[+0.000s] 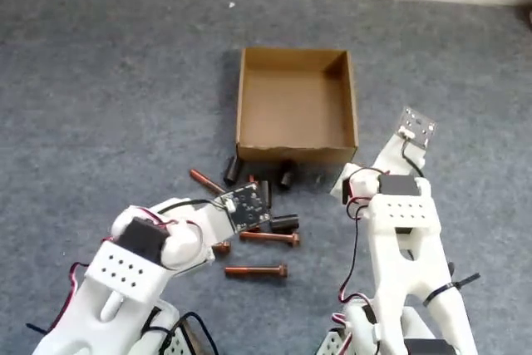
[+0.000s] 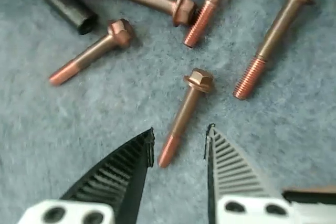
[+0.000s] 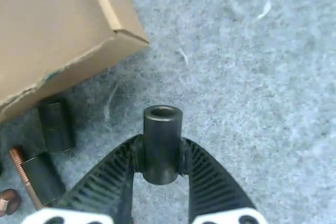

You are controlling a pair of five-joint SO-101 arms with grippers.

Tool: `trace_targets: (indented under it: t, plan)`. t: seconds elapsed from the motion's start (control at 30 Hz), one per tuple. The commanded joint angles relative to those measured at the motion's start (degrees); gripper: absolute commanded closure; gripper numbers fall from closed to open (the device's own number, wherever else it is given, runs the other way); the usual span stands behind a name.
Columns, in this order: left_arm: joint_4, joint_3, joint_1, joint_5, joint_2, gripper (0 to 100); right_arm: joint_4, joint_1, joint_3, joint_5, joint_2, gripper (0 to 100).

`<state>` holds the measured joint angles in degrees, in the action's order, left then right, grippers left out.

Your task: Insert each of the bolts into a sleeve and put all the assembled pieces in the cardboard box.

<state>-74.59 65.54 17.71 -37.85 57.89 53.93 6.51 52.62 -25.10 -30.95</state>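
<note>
My left gripper (image 2: 179, 135) is open, low over the carpet. A copper bolt (image 2: 184, 113) lies with its threaded end between the two fingertips, untouched. Several more bolts lie beyond it, one being (image 2: 275, 35), and a black sleeve (image 2: 69, 10) lies near them. My right gripper (image 3: 160, 153) is shut on a black sleeve (image 3: 161, 129) held upright with its bore facing up, just off a corner of the cardboard box (image 3: 52, 35). From above, the box (image 1: 241, 106) is open, with bolts (image 1: 270, 238) and sleeves (image 1: 287, 177) scattered in front of it.
Two more sleeves (image 3: 55, 124) lie by the box wall near the right gripper, one (image 3: 41, 178) with a bolt beside it. Grey carpet covers the table. The left arm (image 1: 141, 255) and right arm (image 1: 407, 239) stand along the front edge.
</note>
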Motion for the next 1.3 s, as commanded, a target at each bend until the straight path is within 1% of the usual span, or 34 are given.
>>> trace_targets:
  t: [0.0, 0.2, 0.47, 0.6, 0.8, 0.93, 1.0, 1.1, 1.2, 1.27]
  plan:
    - [7.47, 1.98, 0.84, -1.93, -3.21, 82, -1.36, -0.75, -0.66, 0.53, -1.45, 99.4]
    - [12.84, 2.42, 1.01, -3.25, -9.89, 82, -1.36, -0.57, -0.57, 0.53, -1.36, 99.4]
    - [17.23, 2.24, 4.53, -3.08, -20.62, 82, -1.36, -0.57, -0.57, 0.53, -1.36, 99.4]
    - [20.66, 2.42, 4.26, -2.9, -24.48, 82, -1.36, -0.57, -0.57, 0.53, -1.36, 99.4]
    - [21.54, 2.07, 4.62, -2.81, -28.0, 95, -1.36, -0.57, -0.57, 0.53, -1.36, 99.4]
    - [21.19, 2.07, 4.26, -2.73, -27.91, 100, -1.36, -0.57, -0.57, 0.53, -1.36, 99.4]
    - [21.19, 2.07, 4.18, -0.97, -27.91, 100, -1.1, -0.66, -0.57, 0.53, -1.8, 99.4]
    - [21.36, 1.98, 4.26, 4.66, -27.3, 100, 0.57, -0.75, -0.84, 0.53, -2.07, 99.4]
    - [21.19, 2.15, 4.09, 7.82, -22.55, 100, 2.33, -0.75, -1.19, 0.53, -2.68, 99.4]
    - [20.22, 2.42, 2.77, 10.29, -17.36, 100, 2.59, -0.75, -0.75, 0.53, -5.49, 99.4]
